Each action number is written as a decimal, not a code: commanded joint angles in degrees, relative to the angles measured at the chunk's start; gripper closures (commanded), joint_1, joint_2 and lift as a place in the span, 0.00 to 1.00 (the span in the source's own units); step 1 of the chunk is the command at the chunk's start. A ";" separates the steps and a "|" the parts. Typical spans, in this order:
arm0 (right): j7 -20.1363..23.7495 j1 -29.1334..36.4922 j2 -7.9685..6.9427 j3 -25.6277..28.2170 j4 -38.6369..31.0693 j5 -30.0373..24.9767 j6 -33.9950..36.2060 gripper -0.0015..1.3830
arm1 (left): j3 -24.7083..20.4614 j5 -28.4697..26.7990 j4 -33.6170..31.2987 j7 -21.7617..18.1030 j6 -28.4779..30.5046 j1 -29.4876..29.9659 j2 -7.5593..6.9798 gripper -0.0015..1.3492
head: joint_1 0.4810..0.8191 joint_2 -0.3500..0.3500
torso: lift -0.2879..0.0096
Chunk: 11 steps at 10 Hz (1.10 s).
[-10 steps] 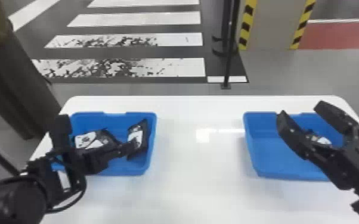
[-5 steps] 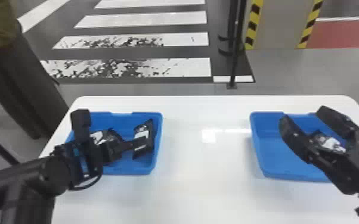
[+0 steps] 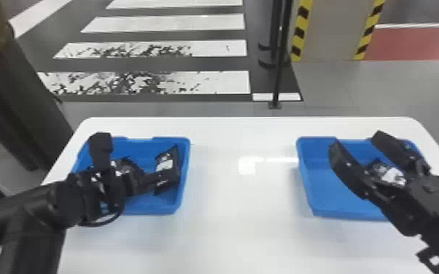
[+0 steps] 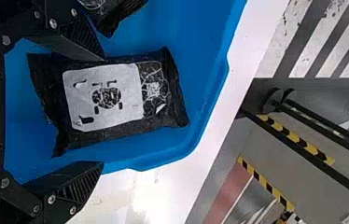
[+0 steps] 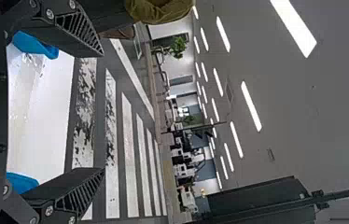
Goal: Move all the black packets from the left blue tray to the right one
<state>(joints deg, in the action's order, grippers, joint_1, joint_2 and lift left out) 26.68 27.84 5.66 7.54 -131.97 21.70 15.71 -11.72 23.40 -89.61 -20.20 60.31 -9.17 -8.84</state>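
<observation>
A hand could cross the white tabletop point(image 3: 229, 233) between the blue plastic left tray point(image 3: 156, 209) and right tray point(image 3: 339, 212); the black two-fingered right gripper point(image 3: 355, 139) part-blocks the latter.

Head view: we have grey floor point(image 3: 393, 87), worn white crosswalk stripes point(image 3: 208, 22) upper left, black post point(image 3: 279, 76) top centre, hazard-edged grey panel point(image 3: 330, 29) beside it, red floor strip point(image 3: 415, 43) upper right. Right wrist view: we get grey ceiling point(image 5: 303, 116), lit strip lights point(image 5: 251, 105), green plant point(image 5: 178, 46).

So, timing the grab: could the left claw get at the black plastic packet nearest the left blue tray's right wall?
Probably yes: the open left claw faces the packet, with seemingly nothing between them.
</observation>
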 commanded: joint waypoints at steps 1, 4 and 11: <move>0.04 -0.14 -0.03 0.00 0.27 0.47 0.04 0.11 | -0.16 0.25 3.34 0.07 0.29 -1.66 -0.04 0.19 | 0.63 0.60 | 0.50; 0.30 -0.42 -0.03 -0.22 0.84 0.93 0.04 0.12 | 0.18 0.48 7.28 0.25 0.86 -3.77 -0.48 0.47 | 0.63 0.61 | 0.50; 1.62 -0.56 -0.12 -1.60 0.84 3.10 1.59 0.13 | 0.18 6.87 -11.15 -3.80 -0.97 9.31 -0.92 0.89 | 0.63 0.58 | 0.50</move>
<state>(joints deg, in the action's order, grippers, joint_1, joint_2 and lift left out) 28.30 27.35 5.54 6.20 -131.06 24.38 16.95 -11.23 29.69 -97.40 -23.99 58.75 -1.88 -9.83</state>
